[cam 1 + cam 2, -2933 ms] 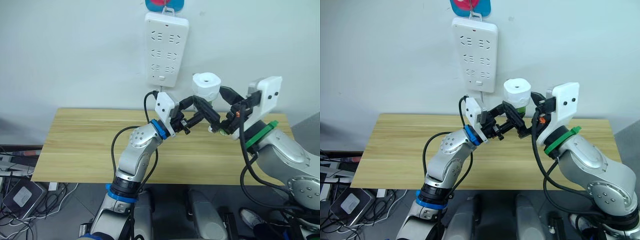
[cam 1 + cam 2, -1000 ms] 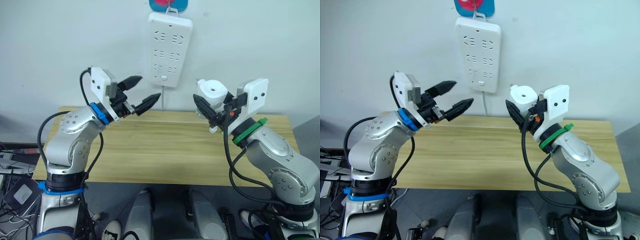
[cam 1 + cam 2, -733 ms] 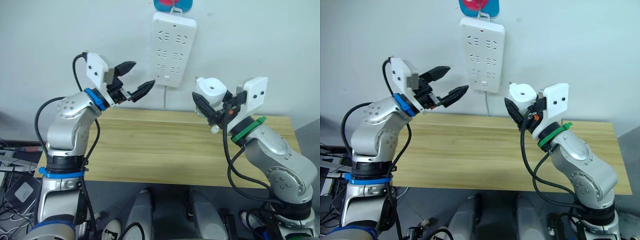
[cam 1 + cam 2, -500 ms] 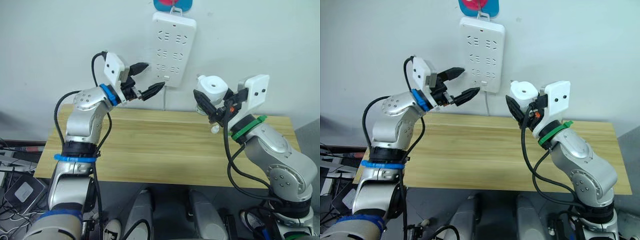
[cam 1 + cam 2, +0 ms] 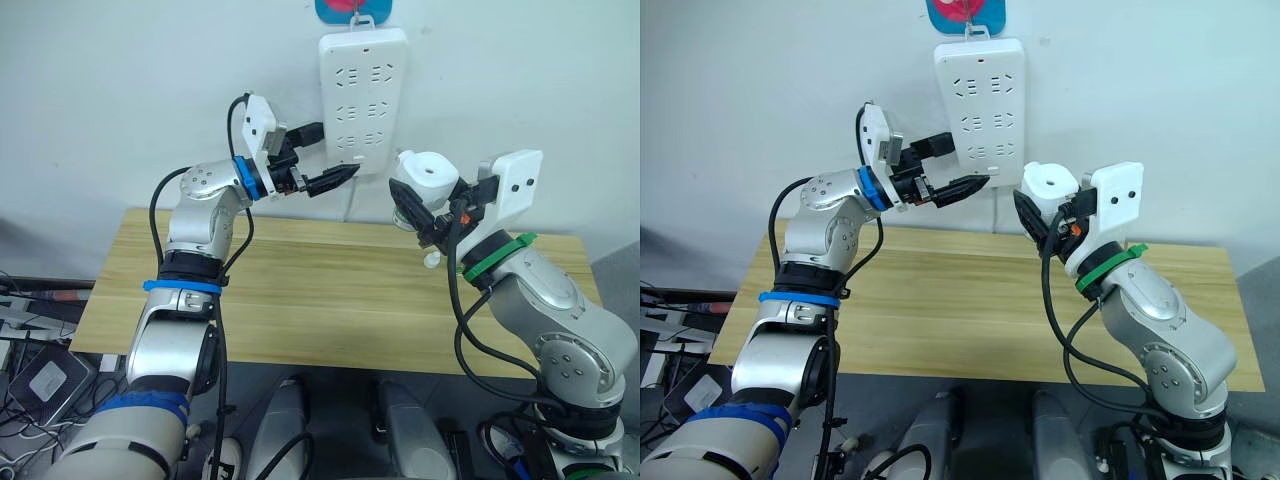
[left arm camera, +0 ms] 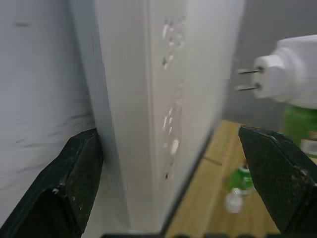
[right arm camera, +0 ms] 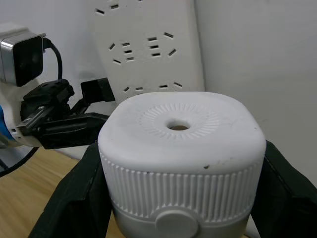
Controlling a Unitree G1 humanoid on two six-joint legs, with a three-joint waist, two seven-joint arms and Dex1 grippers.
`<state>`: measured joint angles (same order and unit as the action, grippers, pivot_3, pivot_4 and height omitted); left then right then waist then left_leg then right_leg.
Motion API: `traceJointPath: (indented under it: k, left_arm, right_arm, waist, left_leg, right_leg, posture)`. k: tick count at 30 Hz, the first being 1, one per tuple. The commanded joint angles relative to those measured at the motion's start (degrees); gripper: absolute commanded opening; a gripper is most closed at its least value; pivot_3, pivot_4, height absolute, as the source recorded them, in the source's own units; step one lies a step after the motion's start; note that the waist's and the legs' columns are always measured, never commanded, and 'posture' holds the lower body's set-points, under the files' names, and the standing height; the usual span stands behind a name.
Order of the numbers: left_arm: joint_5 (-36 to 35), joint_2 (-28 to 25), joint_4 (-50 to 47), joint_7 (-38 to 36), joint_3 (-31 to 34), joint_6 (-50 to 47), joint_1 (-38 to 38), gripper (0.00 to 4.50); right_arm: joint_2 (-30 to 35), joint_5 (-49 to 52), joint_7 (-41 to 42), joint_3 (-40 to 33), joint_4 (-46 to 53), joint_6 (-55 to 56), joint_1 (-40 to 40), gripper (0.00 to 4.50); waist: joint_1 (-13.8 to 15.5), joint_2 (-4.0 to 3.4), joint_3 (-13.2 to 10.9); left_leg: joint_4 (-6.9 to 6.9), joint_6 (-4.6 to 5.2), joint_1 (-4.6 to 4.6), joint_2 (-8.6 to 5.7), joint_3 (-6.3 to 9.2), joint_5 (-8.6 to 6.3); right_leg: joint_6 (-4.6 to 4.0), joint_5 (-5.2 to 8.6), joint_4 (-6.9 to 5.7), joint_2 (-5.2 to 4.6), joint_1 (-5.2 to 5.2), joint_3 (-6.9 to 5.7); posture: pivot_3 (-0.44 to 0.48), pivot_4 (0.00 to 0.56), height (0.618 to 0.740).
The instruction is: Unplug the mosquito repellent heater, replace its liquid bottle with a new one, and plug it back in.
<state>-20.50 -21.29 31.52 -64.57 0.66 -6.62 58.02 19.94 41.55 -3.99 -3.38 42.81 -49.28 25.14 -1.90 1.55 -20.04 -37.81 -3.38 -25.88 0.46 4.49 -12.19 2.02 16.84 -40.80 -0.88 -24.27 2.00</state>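
Since the earlier frames the left claw (image 5: pixel 325 158) has been swung across toward the strip and is now spread around the lower edge of the power strip (image 5: pixel 363 95), one finger at the strip's back and one in front. In the left wrist view the strip (image 6: pixel 163 99) is seen edge-on between the fingers (image 6: pixel 74 183), apparently to steady it. At about 5 o'clock from the strip, the mosquito repellent heater (image 5: pixel 425 178) is pinched in the right claw (image 5: pixel 1040 220), held clear above the table (image 5: pixel 300 300), its prongs (image 6: pixel 247 79) pointing at the strip and a green bottle (image 6: pixel 297 119) hanging beneath it. The plugging-back step is judged to be in hand; next, the prongs would need to be lined up with a free socket and pushed in. A cable (image 5: pixel 347 205) hangs below the strip; the left claw lies close to the lowest sockets and could get in the way.
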Motion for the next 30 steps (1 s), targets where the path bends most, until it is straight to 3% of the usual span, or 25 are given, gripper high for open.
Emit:
traceJointPath:
  k: [1, 6, 9, 18, 30]
  left_arm:
    - [-1.96, 0.38, -1.0, -1.88, 0.74, -2.05, 2.61, 4.5]
    - [-4.34, 0.42, -0.24, -1.68, 2.74, -7.49, 4.31, 4.5]
    - [-6.59, -0.57, -0.76, -2.0, 4.06, -13.32, 4.47, 3.93]
    - [-8.61, -3.65, -2.21, -4.5, 4.57, -21.95, 4.01, 1.39]
    - [-8.11, -3.19, -1.81, -5.01, 4.36, -22.95, 3.82, 1.36]
  right_arm:
    - [-0.11, 0.39, -0.18, -1.71, 3.55, 0.49, -0.11, 3.11]
    - [0.19, 0.55, -0.18, -2.01, 3.95, -0.14, -0.32, 3.11]
    - [0.24, 0.7, -0.29, -2.06, 4.49, -0.94, -0.51, 3.11]
    - [-0.52, 1.24, -1.25, -1.69, 5.37, -3.4, -0.07, 3.11]
    - [-5.48, 4.44, -5.72, 1.32, 4.59, -11.99, 8.4, 3.11]
  waist:
    - [-0.09, 0.0, 0.0]
    - [-0.21, 0.0, 0.0]
    - [-0.4, 0.0, 0.0]
    - [-0.65, 0.0, 0.0]
    - [-0.92, 0.0, 0.0]
  left_leg:
    - [0.02, 0.0, 0.0, 0.02, 0.01, 0.0]
    - [0.03, 0.0, 0.0, 0.07, 0.0, 0.0]
    - [0.01, 0.0, -0.01, 0.06, -0.01, 0.0]
    - [0.0, 0.0, -0.01, 0.06, 0.02, 0.0]
    - [-0.07, 0.0, 0.01, 0.07, 0.02, 0.0]
  right_leg:
    - [0.0, 0.0, -0.02, 0.01, -0.02, -0.02]
    - [0.0, 0.0, -0.06, 0.03, -0.06, -0.02]
    - [0.0, 0.0, -0.06, 0.04, -0.06, -0.01]
    - [0.0, 0.0, -0.08, 0.05, -0.06, -0.02]
    - [0.0, 0.0, -0.16, 0.04, -0.05, 0.01]
  posture:
    - [0.002, 0.273, 0.74]
    - [-0.004, 0.28, 0.74]
    - [-0.004, 0.28, 0.74]
    - [-0.003, 0.289, 0.74]
    - [0.0, 0.301, 0.74]
